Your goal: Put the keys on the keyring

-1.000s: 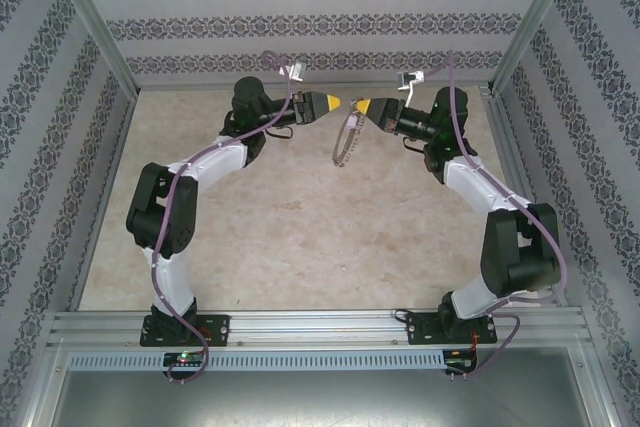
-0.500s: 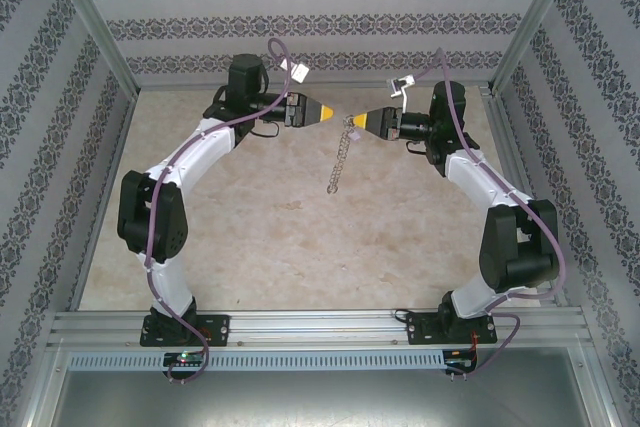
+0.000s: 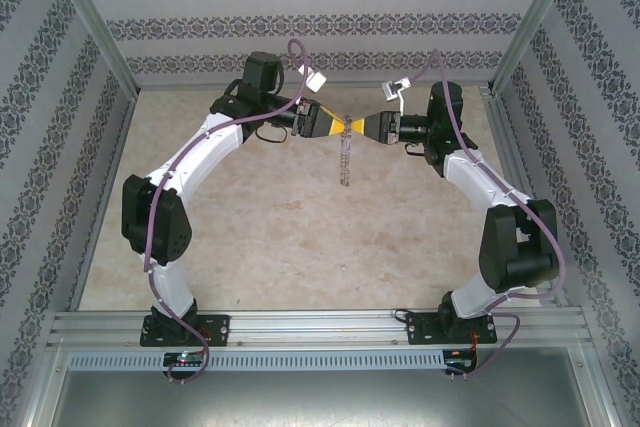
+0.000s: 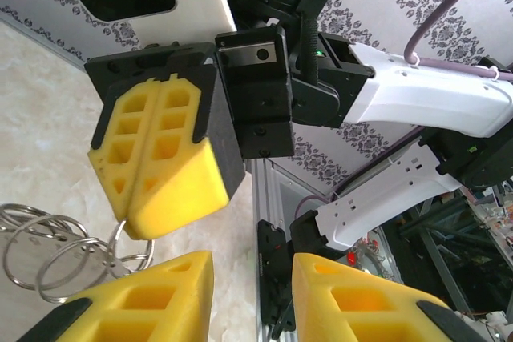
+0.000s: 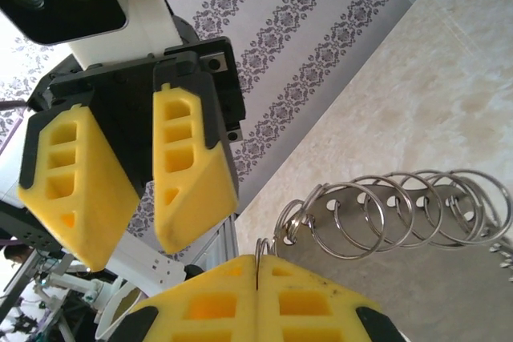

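Currently the right gripper [image 5: 258, 266] is pressing its yellow pads together near the far wall, pinching a wire loop on the rim of the keyring [image 5: 393, 214]. From above, the hoop is hanging edge-on below the fingertips, over the marbled table [image 3: 250, 237]. The left gripper [image 4: 252, 266] is facing it tip to tip with its fingers spread apart, just beside the pinched loop. Whether they are touching the ring I cannot tell. Small coiled loops are fanning out along the rim.
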